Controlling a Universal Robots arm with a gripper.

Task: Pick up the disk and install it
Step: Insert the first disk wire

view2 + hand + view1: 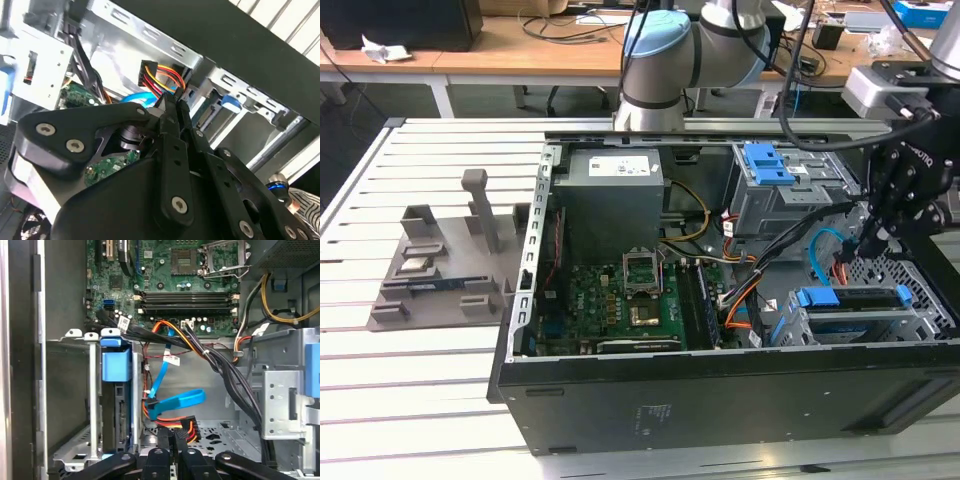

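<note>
The disk (pixel 855 298) lies in the lower drive cage at the front corner of the open computer case, toward the exterior view's right, with its blue carrier bracket (pixel 817 297) at the left end. In the first wrist view the blue bracket (pixel 116 365) sits on top of the disk's edge (pixel 121 420), between the cage's metal rails. My black gripper (pixel 865 245) hangs inside the case just beside that cage, apart from the disk. Both wrist views show its fingers nearly closed, close to a black connector (pixel 148 67) with yellow and red wires.
A blue flat cable (pixel 175 400) and black cable bundles (pixel 225 370) run past the gripper. The upper drive cage with a blue latch (pixel 767 163), the grey power-supply box (pixel 615 175) and the green motherboard (pixel 630 300) are in the case. A grey fixture (pixel 440 265) stands on the slatted table.
</note>
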